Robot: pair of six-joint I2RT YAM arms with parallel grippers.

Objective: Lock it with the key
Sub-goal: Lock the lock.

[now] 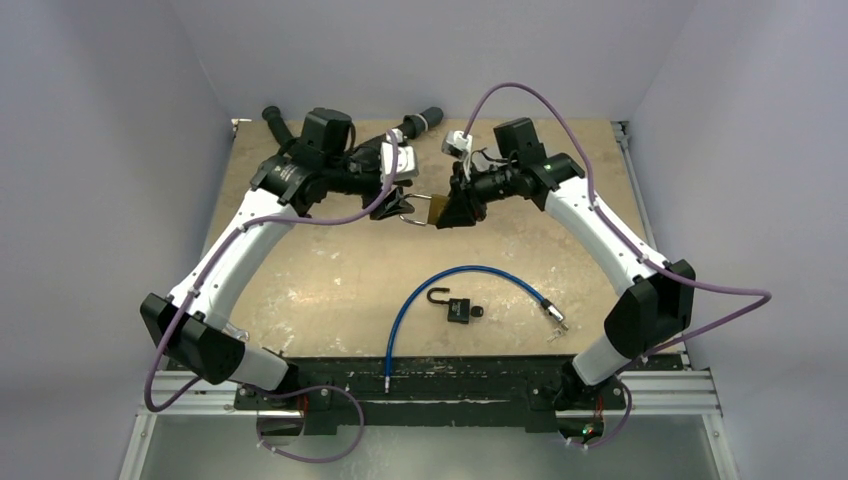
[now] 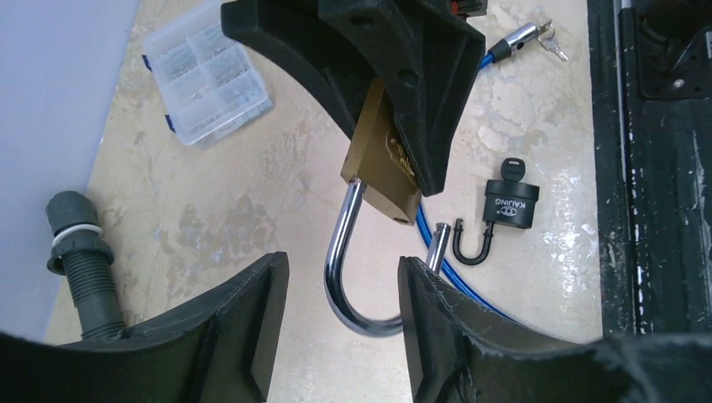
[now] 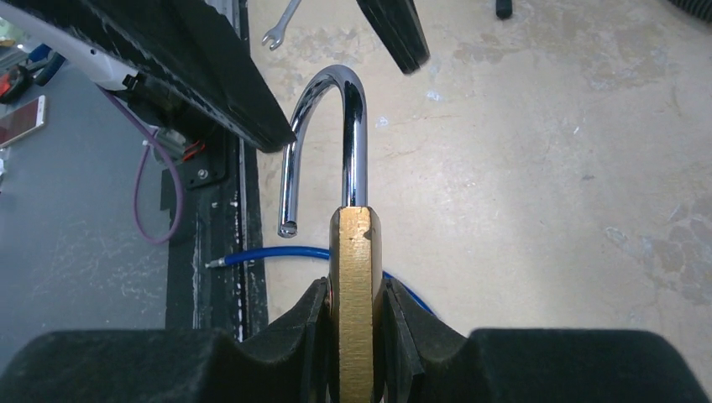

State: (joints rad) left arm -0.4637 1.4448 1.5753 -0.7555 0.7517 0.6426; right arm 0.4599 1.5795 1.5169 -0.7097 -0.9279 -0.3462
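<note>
My right gripper (image 3: 355,294) is shut on the brass padlock (image 3: 355,277), held above the table at the far middle (image 1: 438,208). Its chrome shackle (image 3: 323,134) is swung open, the free end out of the body. My left gripper (image 2: 342,290) is open, its fingers either side of the shackle loop (image 2: 348,269); the right finger (image 2: 420,294) is close against the shackle's free leg. No key shows in the brass padlock. A small black padlock (image 1: 459,310) with an open shackle and a key in it lies on the table (image 2: 510,204).
A blue cable (image 1: 549,308) with a lock head and keys at its end (image 1: 553,318) curves across the near table. A clear parts box (image 2: 206,71) and a grey pipe fitting (image 2: 80,252) lie at the far side. A small wrench (image 3: 284,23) lies near the edge.
</note>
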